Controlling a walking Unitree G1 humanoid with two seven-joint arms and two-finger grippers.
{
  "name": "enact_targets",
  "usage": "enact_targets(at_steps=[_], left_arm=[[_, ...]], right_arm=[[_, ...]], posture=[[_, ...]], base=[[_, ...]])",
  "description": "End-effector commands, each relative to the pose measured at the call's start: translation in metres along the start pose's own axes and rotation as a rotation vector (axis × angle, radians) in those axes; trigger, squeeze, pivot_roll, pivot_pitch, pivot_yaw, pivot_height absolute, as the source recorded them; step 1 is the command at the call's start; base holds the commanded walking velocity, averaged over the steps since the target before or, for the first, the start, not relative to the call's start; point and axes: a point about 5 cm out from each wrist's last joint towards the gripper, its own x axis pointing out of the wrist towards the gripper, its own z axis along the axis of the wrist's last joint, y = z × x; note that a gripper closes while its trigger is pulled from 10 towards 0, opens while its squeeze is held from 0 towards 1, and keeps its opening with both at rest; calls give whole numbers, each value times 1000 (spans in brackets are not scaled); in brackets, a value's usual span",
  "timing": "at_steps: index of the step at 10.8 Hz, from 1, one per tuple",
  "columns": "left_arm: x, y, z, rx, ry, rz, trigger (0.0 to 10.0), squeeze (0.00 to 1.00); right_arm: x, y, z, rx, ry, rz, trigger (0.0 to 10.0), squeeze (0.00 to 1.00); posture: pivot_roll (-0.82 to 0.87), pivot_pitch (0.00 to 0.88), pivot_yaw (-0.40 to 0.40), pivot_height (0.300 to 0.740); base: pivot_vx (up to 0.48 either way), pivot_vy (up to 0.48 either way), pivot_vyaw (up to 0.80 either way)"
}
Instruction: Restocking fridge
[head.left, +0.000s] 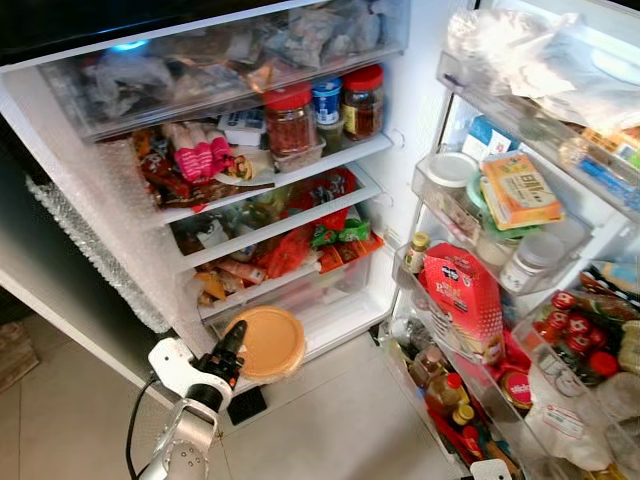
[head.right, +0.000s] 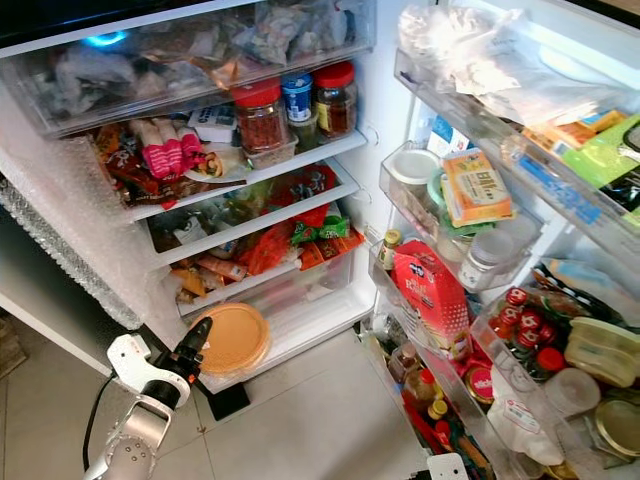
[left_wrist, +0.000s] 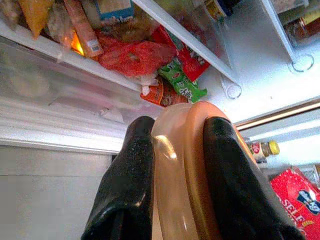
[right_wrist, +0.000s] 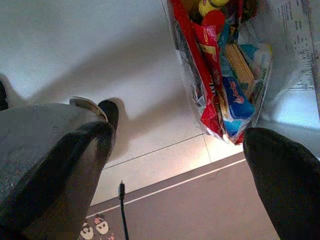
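A round, flat container with an orange lid (head.left: 270, 343) is held roughly flat at the front of the fridge's lowest shelf (head.left: 335, 318). My left gripper (head.left: 232, 342) is shut on its rim from the lower left. In the left wrist view the container (left_wrist: 185, 165) is pinched between the two black fingers (left_wrist: 131, 172). My right gripper (right_wrist: 175, 170) is open, fingers wide apart with nothing between them, above the tiled floor (right_wrist: 165, 165) near a packed door bin.
The fridge shelves are crowded with packets; red-lidded jars (head.left: 292, 122) stand on the upper shelf. The open door (head.left: 520, 250) on the right holds a red bag (head.left: 462, 295), bottles and tubs. Bubble wrap (head.left: 90, 250) lines the left wall. Tiled floor (head.left: 330, 430) lies below.
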Motion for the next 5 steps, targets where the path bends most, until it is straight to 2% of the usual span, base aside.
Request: enact_targets(at_steps=[1,5], left_arm=[[-2,0,4,6,-5,-6,10000,0],[-6,3,3,5,21,3,10000,0]], right_arm=[[-2,1,-9,-10,25,-4,10000,0],[0,2,-3,1,23,-30,10000,0]], posture=[[-123,111,40,740],[-118,110,46,740]], base=[[0,0,0],[0,0,0]])
